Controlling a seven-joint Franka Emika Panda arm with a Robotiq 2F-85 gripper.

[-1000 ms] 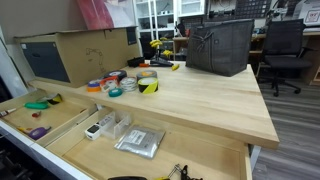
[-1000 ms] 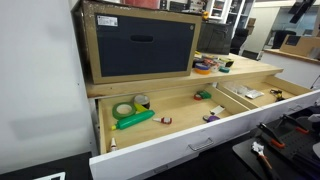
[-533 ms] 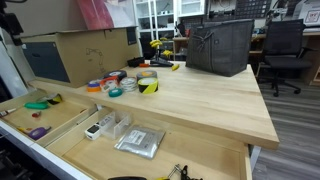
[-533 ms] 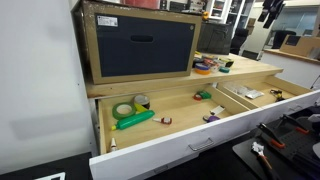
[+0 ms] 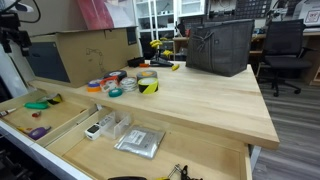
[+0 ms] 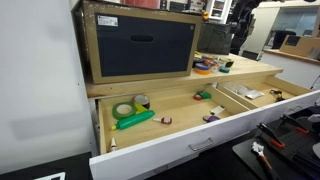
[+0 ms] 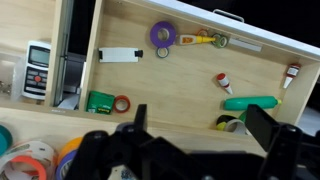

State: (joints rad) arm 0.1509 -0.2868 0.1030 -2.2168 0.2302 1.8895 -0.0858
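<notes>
Claw (image 7: 200,135) high over the open drawer (image 6: 170,150), fingers spread wide, nothing between them; below it in the wrist view, left to right: calculator (image 7: 38,70), green box (image 7: 98,102), purple tape roll (image 7: 165,35), green squeeze bottle (image 7: 250,103) lying flat just beside one finger, nearest to the claw; risk, as I judge it: a careless descent could clip the drawer rim or roll the loose bottle aside; desk (image 5: 200,95) pale wood; workshop room, cardboard box (image 5: 85,50), office chair (image 5: 285,45).
</notes>
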